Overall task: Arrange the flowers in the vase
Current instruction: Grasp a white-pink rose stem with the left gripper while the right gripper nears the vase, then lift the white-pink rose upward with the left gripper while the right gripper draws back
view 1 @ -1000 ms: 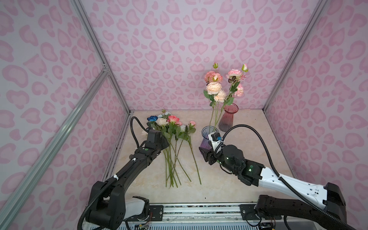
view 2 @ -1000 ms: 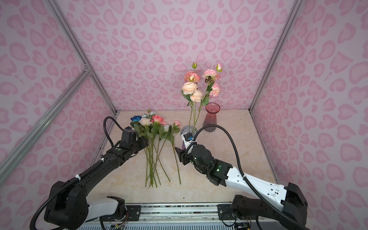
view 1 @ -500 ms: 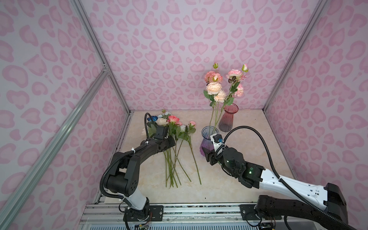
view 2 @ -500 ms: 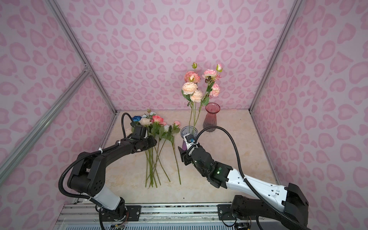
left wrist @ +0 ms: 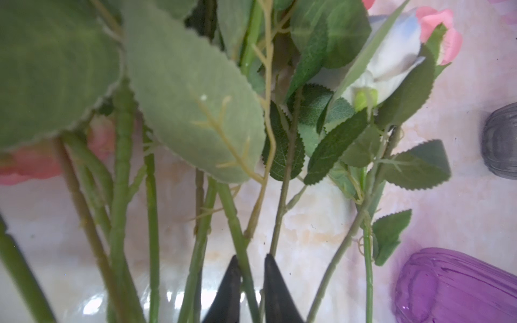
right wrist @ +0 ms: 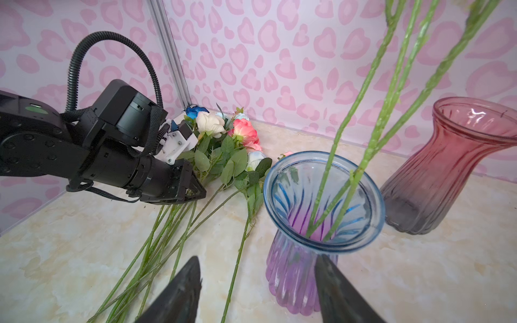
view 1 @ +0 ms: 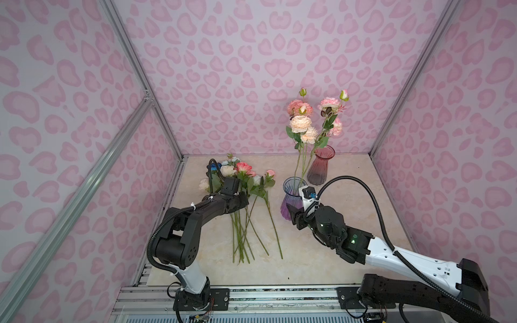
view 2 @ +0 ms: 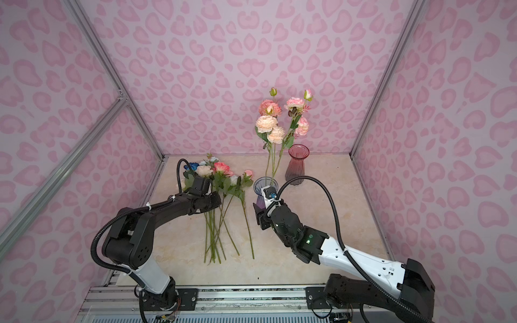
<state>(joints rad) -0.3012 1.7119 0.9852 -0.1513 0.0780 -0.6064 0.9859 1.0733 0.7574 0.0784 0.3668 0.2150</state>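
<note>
Left pincer [left wrist: 250, 265]: its dark fingertips are closing around one green stem [left wrist: 239, 232] low in the loose bunch.
Right pincer [right wrist: 257, 258]: partly open, up near the rim of the blue-and-purple vase [right wrist: 291, 268]. One finger overlaps the vase and the other is well apart from it. I cannot tell whether it touches the glass.
Loose flowers [view 1: 246, 179]: lying on the desk [view 1: 349, 201] left of the vase. The pink, cream, pale blue and deep blue blooms point toward the back wall, and the stems fan toward the robot.
Standing flowers [view 1: 300, 124]: pink and peach blooms on long stems, upright in the blue-and-purple vase.
Red vase [view 1: 320, 167]: upright, just behind the blue-and-purple vase.
</note>
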